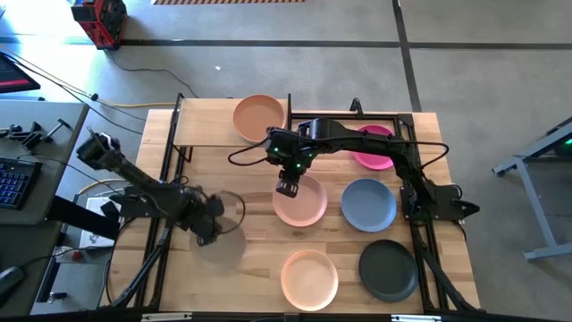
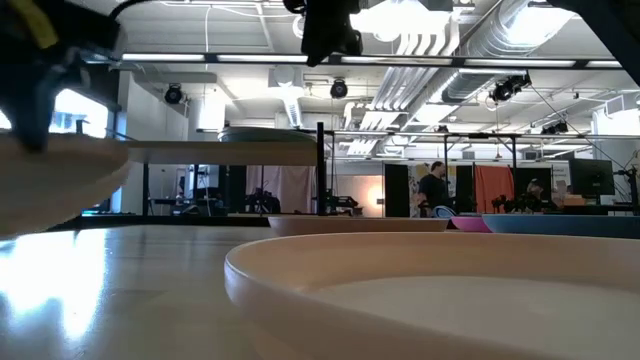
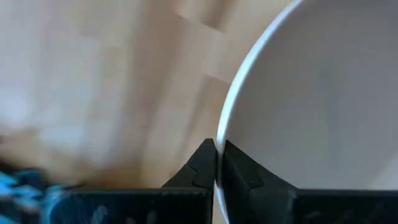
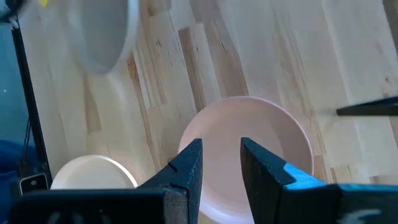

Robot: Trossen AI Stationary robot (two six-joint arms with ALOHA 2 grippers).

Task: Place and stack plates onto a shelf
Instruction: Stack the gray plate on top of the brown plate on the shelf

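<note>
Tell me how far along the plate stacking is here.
Early. One peach plate sits on the shelf. The left end effector is shut on a beige plate; the right end effector hovers open above a pink plate. Others wait on the table.

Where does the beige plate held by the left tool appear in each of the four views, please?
High view: beige plate, lower left of centre, at the left tool.
Low view: large blurred rim at the left edge.
Left wrist view: fills the right half, rim pinched by the tool.
Right wrist view: blurred at the top left.
Shared landmark: pale pink plate under the right tool.
</note>
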